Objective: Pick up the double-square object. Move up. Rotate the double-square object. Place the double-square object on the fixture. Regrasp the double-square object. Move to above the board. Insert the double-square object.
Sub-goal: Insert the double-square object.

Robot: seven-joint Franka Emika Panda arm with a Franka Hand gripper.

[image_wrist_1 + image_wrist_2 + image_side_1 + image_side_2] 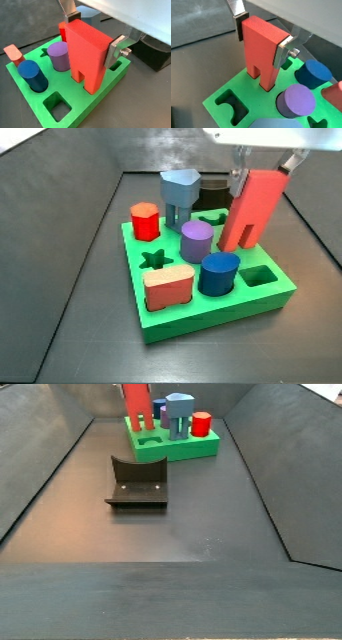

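Observation:
The double-square object (85, 55) is a long red prism standing upright. My gripper (93, 35) is shut on its upper end, one silver finger (118, 49) on each side. Its lower end reaches the top of the green board (80, 112) near the middle of one edge; how far it sits in a hole I cannot tell. The same grasp shows in the other wrist view: gripper (261, 39), double-square object (261, 57), board (248, 95). In both side views the double-square object (254, 208) (135, 399) rises above the board (214, 313) (187, 449). The dark fixture (138, 484) stands on the floor, apart from the board.
Pegs stand in the board: a purple cylinder (198, 241), a blue cylinder (221, 275), a salmon block (168, 288), a red hexagonal peg (144, 221) and a grey-blue pentagonal peg (181, 190). Star (156, 258) and square (261, 276) holes are open. Dark sloping walls surround the floor.

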